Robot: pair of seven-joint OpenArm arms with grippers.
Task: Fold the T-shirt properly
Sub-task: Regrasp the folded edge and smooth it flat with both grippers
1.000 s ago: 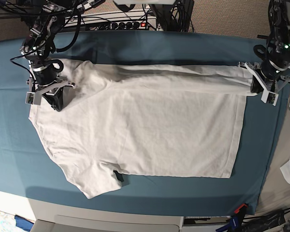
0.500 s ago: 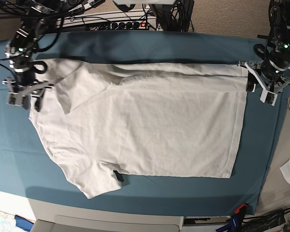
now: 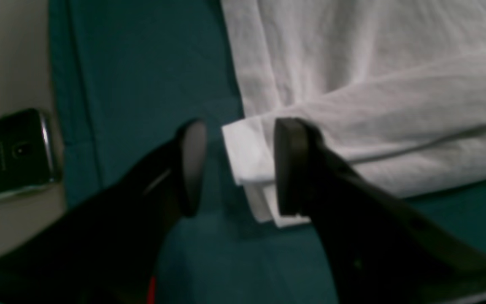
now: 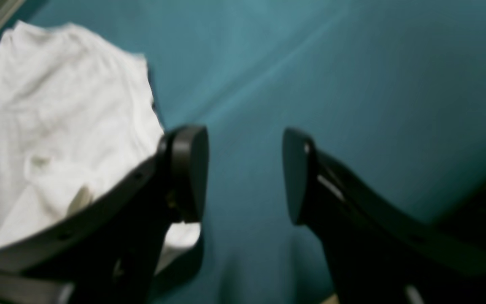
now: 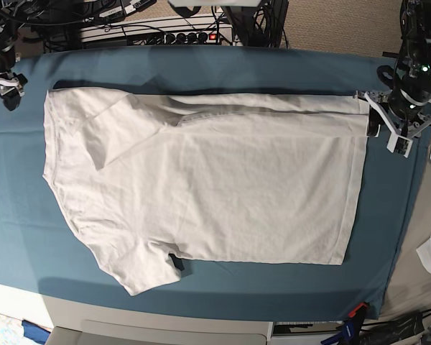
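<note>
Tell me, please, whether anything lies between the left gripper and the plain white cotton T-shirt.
Nothing visible does. The left gripper stands open right at the folded corner of the white T-shirt, which shows between its jaws, with only the teal cloth underneath.

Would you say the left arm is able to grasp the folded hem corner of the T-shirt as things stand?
Probably yes. The left gripper is open, and the T-shirt has its folded corner lying between the jaws on the teal cloth, with nothing in the way.
</note>
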